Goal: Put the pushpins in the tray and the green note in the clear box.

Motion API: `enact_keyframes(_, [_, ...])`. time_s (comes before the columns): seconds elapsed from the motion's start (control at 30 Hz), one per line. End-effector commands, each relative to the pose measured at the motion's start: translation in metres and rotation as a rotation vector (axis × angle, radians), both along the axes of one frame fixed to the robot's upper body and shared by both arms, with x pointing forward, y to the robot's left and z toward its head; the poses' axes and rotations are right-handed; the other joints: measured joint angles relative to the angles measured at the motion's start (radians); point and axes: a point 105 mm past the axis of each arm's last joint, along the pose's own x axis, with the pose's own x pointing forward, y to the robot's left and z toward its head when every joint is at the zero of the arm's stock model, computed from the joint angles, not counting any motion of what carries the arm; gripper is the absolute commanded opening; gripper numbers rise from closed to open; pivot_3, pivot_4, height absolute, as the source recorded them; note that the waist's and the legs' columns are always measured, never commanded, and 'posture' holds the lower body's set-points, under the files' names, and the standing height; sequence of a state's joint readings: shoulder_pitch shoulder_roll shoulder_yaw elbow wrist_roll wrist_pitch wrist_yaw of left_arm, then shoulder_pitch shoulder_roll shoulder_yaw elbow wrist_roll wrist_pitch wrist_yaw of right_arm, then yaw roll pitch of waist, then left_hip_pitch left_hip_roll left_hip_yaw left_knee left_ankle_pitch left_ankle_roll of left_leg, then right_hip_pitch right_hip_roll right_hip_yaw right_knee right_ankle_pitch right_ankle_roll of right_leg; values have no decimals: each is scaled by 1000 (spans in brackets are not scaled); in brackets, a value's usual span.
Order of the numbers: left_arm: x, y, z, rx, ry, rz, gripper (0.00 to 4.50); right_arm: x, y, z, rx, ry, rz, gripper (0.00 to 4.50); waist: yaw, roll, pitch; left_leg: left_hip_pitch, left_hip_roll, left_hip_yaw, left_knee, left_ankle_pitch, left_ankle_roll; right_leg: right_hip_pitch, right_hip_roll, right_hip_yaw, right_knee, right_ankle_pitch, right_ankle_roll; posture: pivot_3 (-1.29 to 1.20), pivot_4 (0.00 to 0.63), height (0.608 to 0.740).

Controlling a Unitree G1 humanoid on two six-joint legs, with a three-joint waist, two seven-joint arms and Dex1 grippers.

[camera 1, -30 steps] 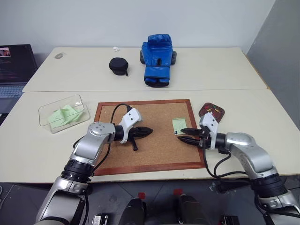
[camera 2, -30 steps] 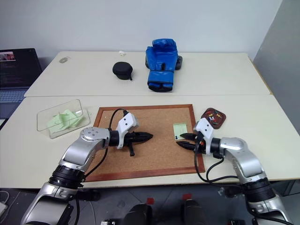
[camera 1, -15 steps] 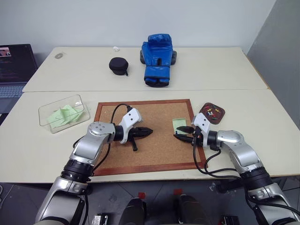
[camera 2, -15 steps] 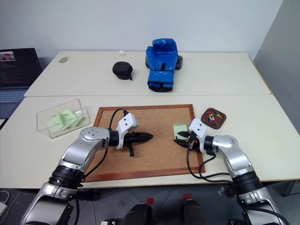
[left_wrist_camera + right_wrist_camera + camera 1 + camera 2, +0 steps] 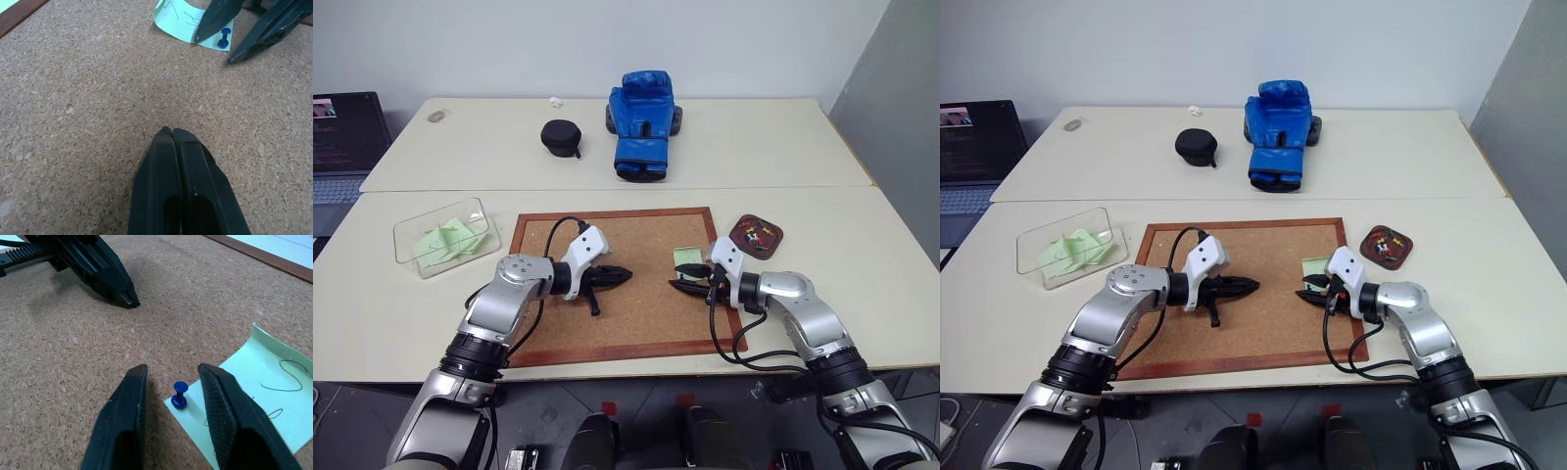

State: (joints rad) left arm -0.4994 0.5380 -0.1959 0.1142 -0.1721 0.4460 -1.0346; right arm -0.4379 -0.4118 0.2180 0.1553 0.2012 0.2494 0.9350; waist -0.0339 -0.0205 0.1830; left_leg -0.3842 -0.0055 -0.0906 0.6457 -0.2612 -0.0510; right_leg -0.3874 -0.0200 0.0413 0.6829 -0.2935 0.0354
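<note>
On the corkboard (image 5: 607, 284), my right hand (image 5: 172, 377) has its fingers apart, straddling a blue pushpin (image 5: 179, 394) that pins the corner of the green note (image 5: 254, 391) down. I judge that pin has to come out before the note can go anywhere. My left hand (image 5: 171, 134) rests mid-board, fingers pressed together and empty, waiting its turn. Over on the counter (image 5: 862, 255) the tray (image 5: 756, 235), just right of the board, already holds pins; the clear box (image 5: 445, 235) sits well off to the left.
</note>
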Motion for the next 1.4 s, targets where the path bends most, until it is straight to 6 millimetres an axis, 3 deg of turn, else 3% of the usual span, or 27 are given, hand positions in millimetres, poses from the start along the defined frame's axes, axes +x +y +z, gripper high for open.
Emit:
enact_keyframes(0.03, [-1,-2,7,9,-35,-19,0,1,-1,12,26,-33,6,665,0,0,0,0,0,0,0,0,0,0,0,0,0,0,0,0,150,740])
enact_keyframes(0.13, [-2,-3,6,8,-33,-20,0,1,-4,12,22,-32,5,42,0,0,0,0,0,0,0,0,0,0,0,0,0,0,0,0,150,740])
enact_keyframes(0.33, [-4,-4,5,4,-29,-23,0,2,-5,17,22,-44,8,42,0,0,0,0,0,0,0,0,0,0,0,0,0,0,0,0,150,740])
enact_keyframes(0.57, [-7,-5,2,4,-21,-25,0,-5,-1,53,43,-128,65,42,1,0,0,0,0,-1,0,0,0,0,0,0,0,0,0,0,150,740])
enact_keyframes(0.87, [-8,-6,-5,26,-33,-30,0,-6,-4,64,14,-173,65,42,1,0,0,0,0,-5,0,0,0,0,0,-1,0,0,0,0,150,740])
enact_keyframes(0.93, [-3,-7,3,-18,-45,0,0,-6,-5,65,-4,-199,72,42,2,0,0,0,0,-5,0,0,0,0,0,-1,0,0,0,0,150,740])
enact_keyframes(1.0, [5,-9,25,-182,13,69,0,-6,-5,69,-42,-248,90,42,2,0,0,0,0,-5,0,0,0,0,-1,-1,0,0,0,0,150,740])
enact_keyframes(1.03, [6,-10,38,-268,56,90,395,-7,-5,71,-59,-269,99,0,2,0,0,0,0,-5,0,0,0,0,-1,-1,0,0,0,0,150,740])
enact_keyframes(1.13, [5,-2,66,-474,204,137,786,-11,-7,76,-125,-357,148,0,1,0,0,-1,0,-5,1,0,0,0,-1,-1,0,0,0,0,150,740])
enact_keyframes(1.27, [-5,9,87,-620,395,144,1487,-21,-10,77,-217,-462,248,0,-8,0,0,-2,0,-7,0,0,0,-1,0,-3,0,0,0,0,150,740])
enact_keyframes(1.4, [-7,8,98,-745,561,142,2145,-31,-8,77,-308,-596,371,0,-8,0,0,-1,0,-7,0,0,0,0,0,-2,0,0,0,0,150,740])
